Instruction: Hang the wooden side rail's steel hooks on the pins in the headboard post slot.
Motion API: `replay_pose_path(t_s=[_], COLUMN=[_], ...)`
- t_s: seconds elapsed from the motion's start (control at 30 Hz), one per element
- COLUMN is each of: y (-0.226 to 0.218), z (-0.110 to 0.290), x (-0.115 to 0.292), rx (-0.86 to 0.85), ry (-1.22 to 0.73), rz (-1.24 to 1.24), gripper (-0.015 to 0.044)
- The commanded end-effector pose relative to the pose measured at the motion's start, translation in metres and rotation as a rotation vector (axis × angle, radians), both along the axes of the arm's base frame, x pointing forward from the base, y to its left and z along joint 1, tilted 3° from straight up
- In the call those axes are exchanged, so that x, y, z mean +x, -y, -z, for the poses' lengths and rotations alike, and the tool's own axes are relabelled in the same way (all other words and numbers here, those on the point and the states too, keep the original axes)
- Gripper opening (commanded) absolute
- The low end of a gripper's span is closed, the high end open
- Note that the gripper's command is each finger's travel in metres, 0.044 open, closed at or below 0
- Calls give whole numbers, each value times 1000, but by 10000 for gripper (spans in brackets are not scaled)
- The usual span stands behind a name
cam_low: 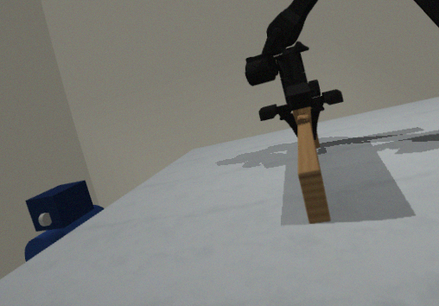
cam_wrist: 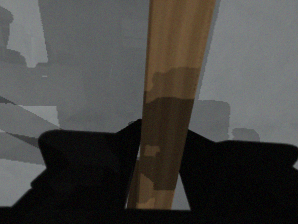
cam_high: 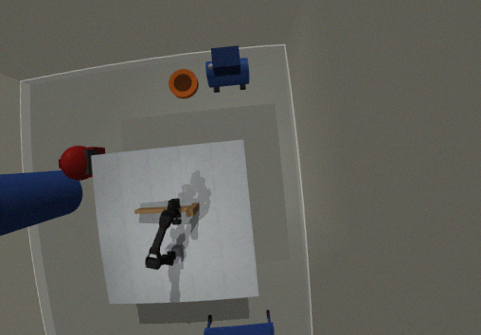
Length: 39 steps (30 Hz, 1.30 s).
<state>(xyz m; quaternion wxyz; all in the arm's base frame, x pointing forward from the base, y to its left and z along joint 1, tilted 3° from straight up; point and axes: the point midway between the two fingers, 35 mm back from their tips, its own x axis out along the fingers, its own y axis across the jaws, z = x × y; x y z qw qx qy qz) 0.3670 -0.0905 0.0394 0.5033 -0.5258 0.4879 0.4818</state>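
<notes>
The wooden rail (cam_high: 149,210) (cam_low: 308,155) (cam_wrist: 175,60) runs left from beside the headboard post (cam_high: 192,210) in the top view. Its free end faces the exterior view, low over the table (cam_high: 128,177) (cam_low: 173,252); whether that end touches the table I cannot tell. My gripper (cam_high: 174,208) (cam_low: 307,135) (cam_wrist: 155,123) is shut on the rail from above, near the post end, with one finger on each side. The post is mostly hidden behind the rail and gripper in the exterior view. The hooks, the slot and the pins are not visible, so I cannot tell whether they touch.
My arm (cam_high: 161,238) (cam_low: 287,25) reaches over the table from the front side. Beyond the table are an orange round pot (cam_high: 175,90), a blue machine (cam_high: 227,75) (cam_low: 60,205), a red round object (cam_high: 76,163) and a large blue cylinder (cam_high: 38,198).
</notes>
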Motion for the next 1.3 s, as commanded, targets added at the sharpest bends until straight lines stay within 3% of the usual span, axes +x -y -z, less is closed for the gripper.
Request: replay_pose_path(t_s=[0.0, 1.27], y=[2, 7], z=[-4, -1], x=[2, 1], rx=[-6, -6], ry=[9, 9], rz=[-2, -2], gripper=[0, 0])
